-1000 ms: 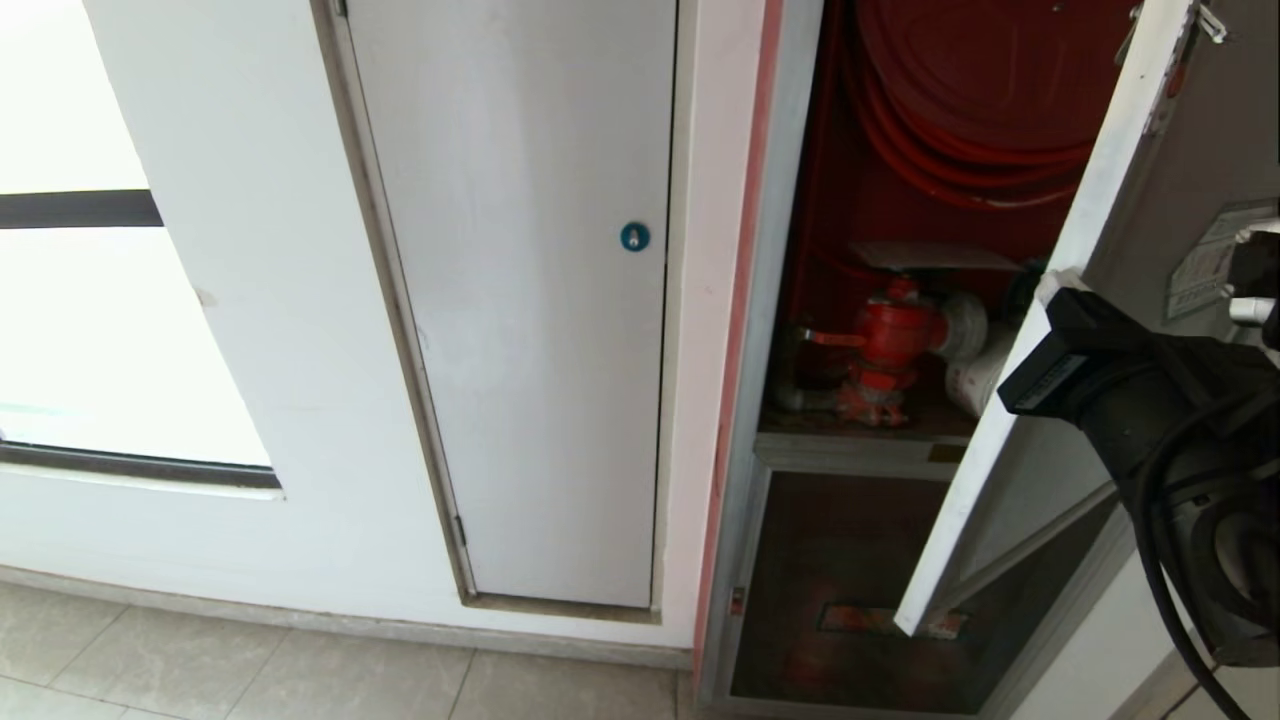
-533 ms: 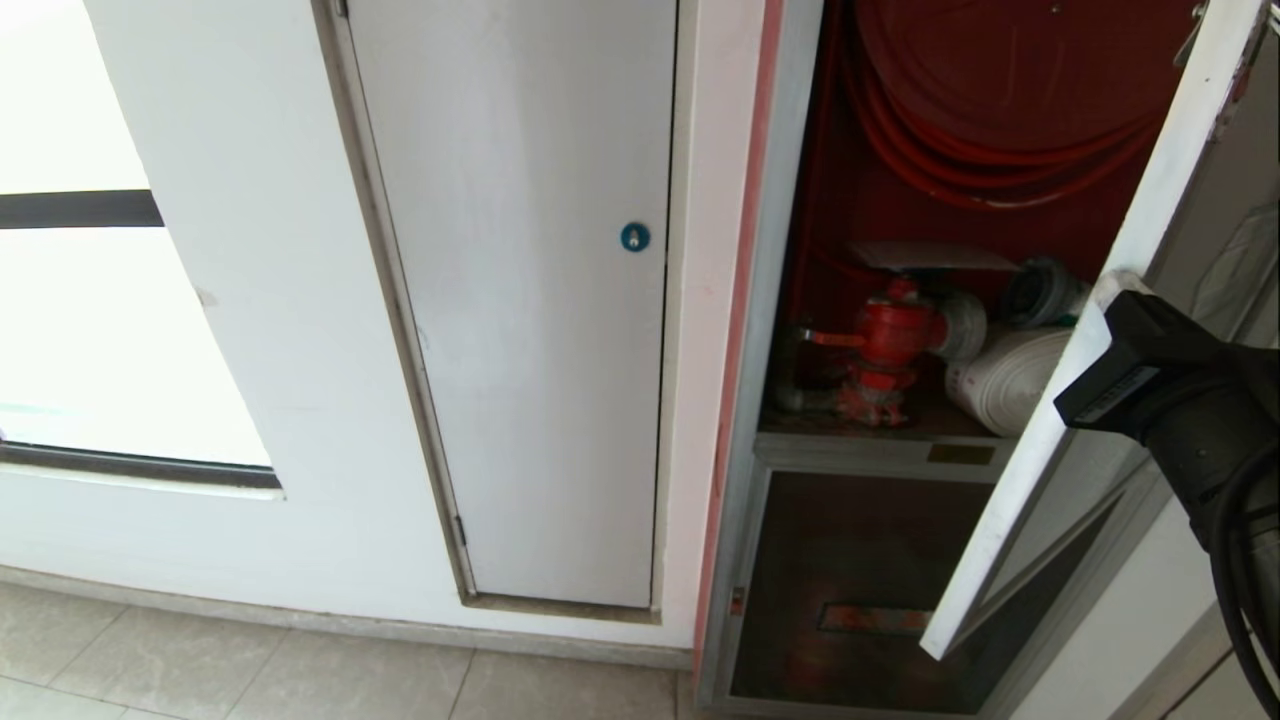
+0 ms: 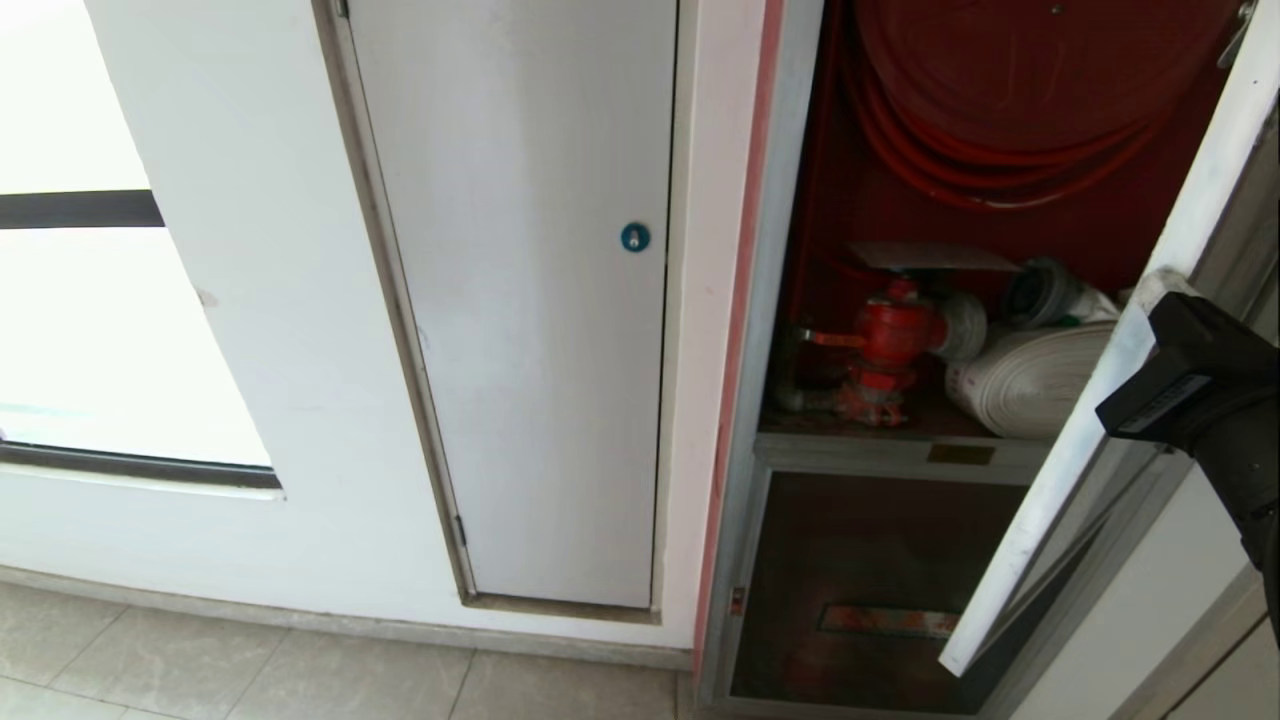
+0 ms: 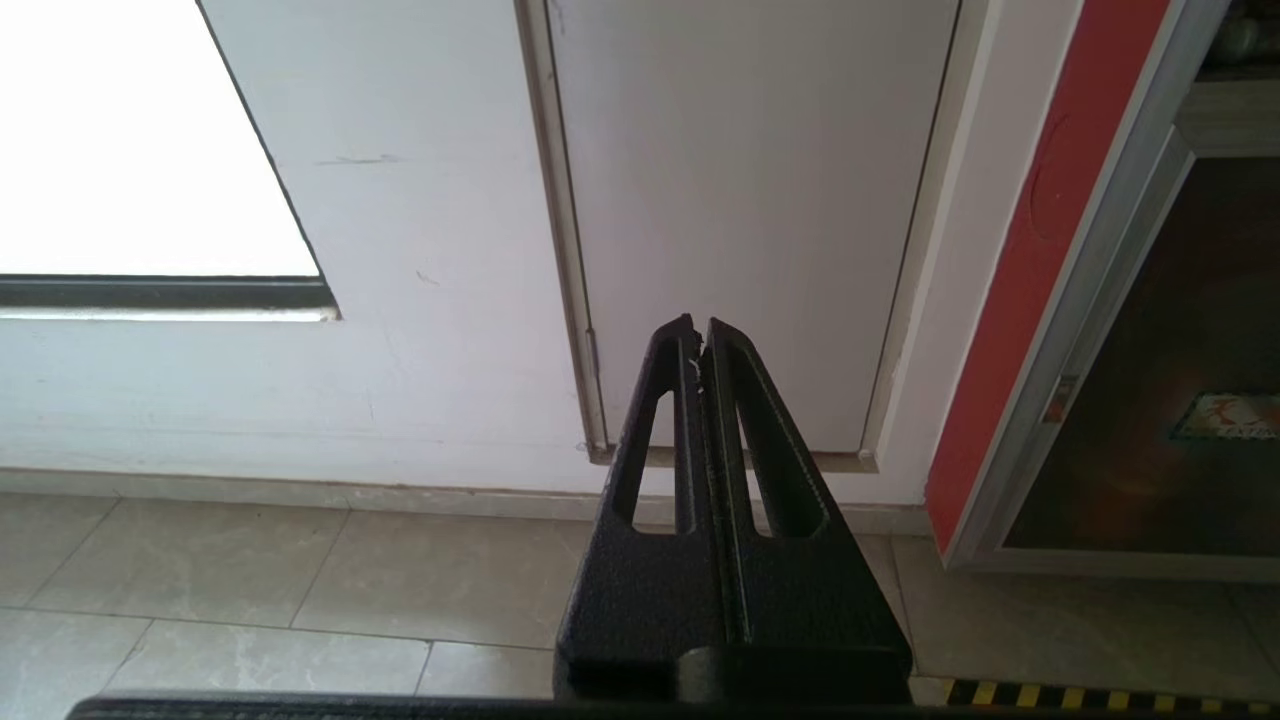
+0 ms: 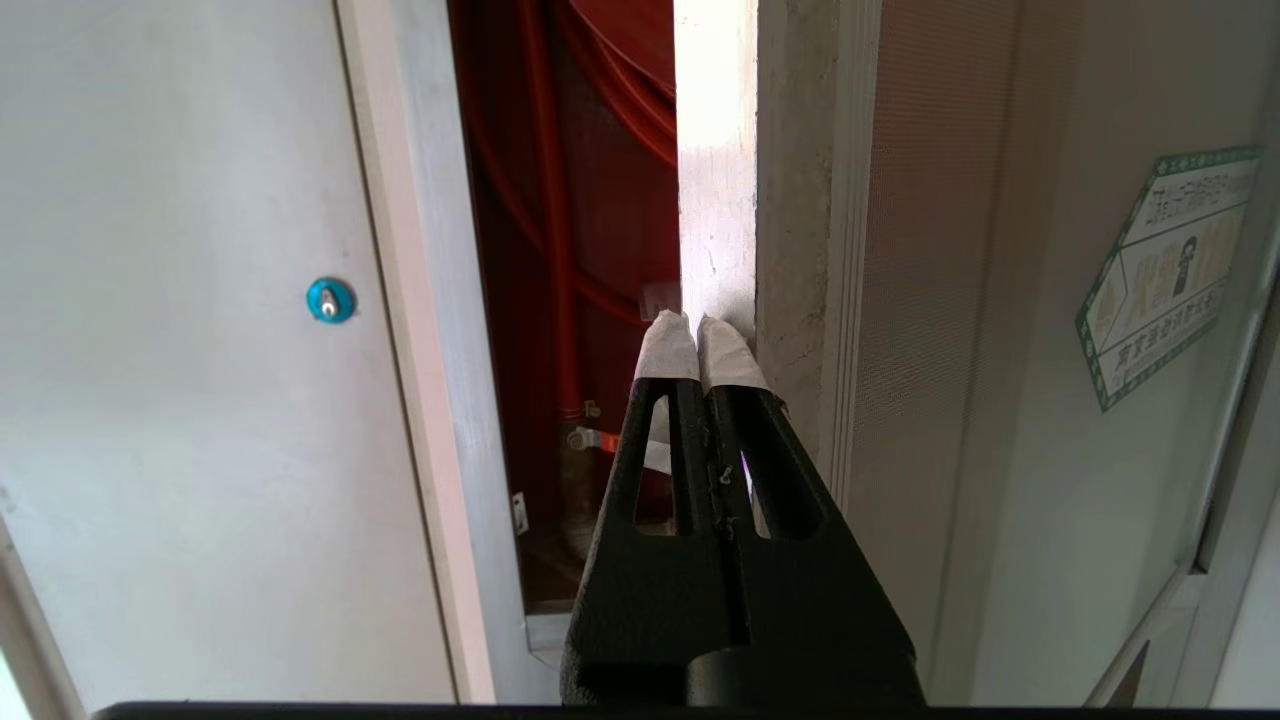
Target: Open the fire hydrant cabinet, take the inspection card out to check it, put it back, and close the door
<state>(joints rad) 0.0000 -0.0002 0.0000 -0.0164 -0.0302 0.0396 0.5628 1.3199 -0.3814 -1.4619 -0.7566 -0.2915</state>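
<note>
**A:** White-taped tips of the black right gripper (image 5: 697, 335) are pressed together, empty, against the pale edge of the silver-framed dark glass door (image 3: 1090, 420), which stands partly swung out.

**B:** Stiff and heavy, I'd guess; push on the frame, not the glass.

**A:** Thin white inspection card (image 3: 930, 256) lies atop the red valve (image 3: 890, 345) inside. Light, floppy; pinch an edge.

**B:** Left gripper (image 4: 699, 330)?

**A:** Closed, parked low.

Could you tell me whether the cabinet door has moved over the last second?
Yes. The door has swung further open, toward the head view's right, uncovering more of the white rolled hose while the red valve stays put.
</note>
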